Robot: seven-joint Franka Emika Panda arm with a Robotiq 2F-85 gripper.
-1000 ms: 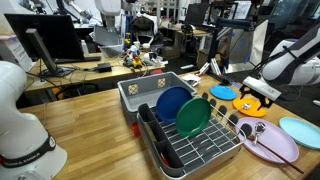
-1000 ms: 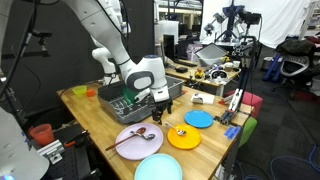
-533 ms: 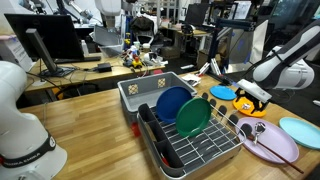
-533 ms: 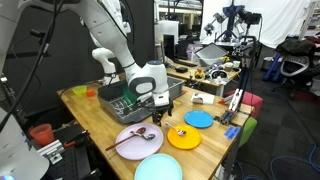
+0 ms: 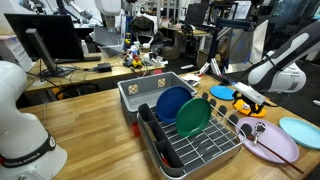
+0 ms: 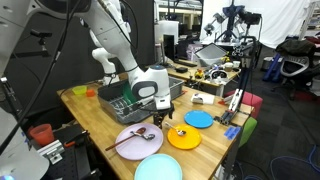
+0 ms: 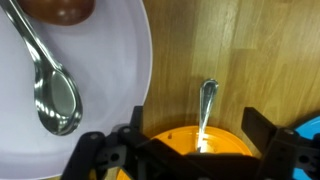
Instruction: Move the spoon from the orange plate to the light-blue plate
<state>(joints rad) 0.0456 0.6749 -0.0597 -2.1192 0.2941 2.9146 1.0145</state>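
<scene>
Over the last second the gripper has sunk a little and slid in above the orange plate. The approach for the pick-up looks nearly finished, though nothing is grasped yet. The spoon lies partly on the orange plate, one end poking past its rim over the wooden bench. The jaws are spread wide and empty, one to each side of the spoon. The arm reaches in above the orange plate, wrist turned so the jaws point straight down. The light-blue plate waits just beside the orange plate, as does a lilac plate.
</scene>
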